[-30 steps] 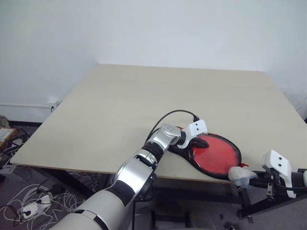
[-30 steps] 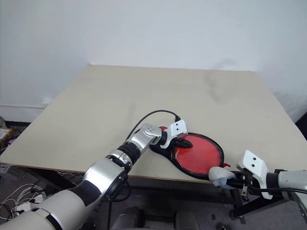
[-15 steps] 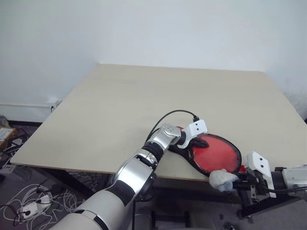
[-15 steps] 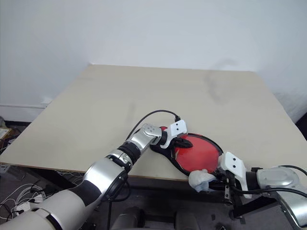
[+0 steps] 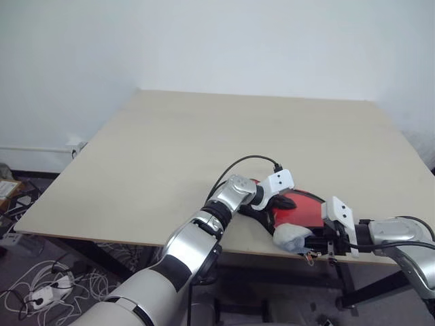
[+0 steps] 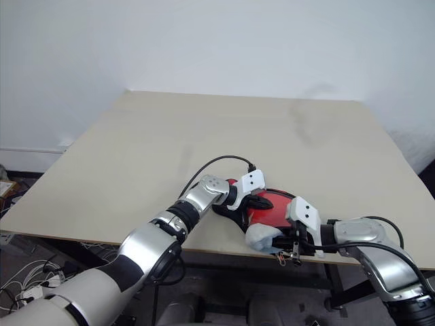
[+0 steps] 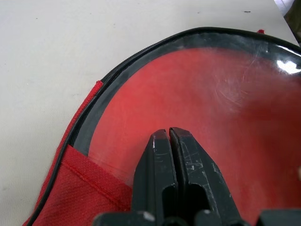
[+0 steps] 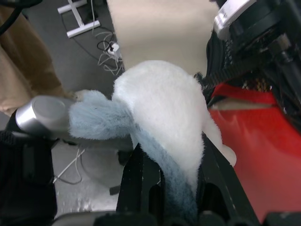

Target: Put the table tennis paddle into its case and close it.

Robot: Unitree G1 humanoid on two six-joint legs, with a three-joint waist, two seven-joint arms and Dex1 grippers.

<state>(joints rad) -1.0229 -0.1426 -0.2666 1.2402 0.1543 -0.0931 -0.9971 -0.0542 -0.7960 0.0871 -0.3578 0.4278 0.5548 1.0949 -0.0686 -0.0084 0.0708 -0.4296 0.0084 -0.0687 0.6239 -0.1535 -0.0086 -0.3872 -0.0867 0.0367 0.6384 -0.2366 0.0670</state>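
Left wrist view gives me what the head cameras cannot: the left gripper has its two black fingers pressed flat together with nothing between them, tips resting on the clear panel over the red face of the case, with the black zipper rim curving round in the upper part of that frame and bare table beyond it. From the left eye view I see the same gripper lying on the case near the front edge of the table, in the lower middle of the frame. The right wrist view shows me the right gripper closed around a white and pale-blue fuzzy lump, its fingers squeezing the soft stuff from both sides; a corner of the red case sits at the right of that frame. In the right eye view that gripper holds the lump just at the near rim of the case, at the table's front edge. I count one case, one fuzzy lump, two grippers. The paddle I cannot make out apart from the red case front.
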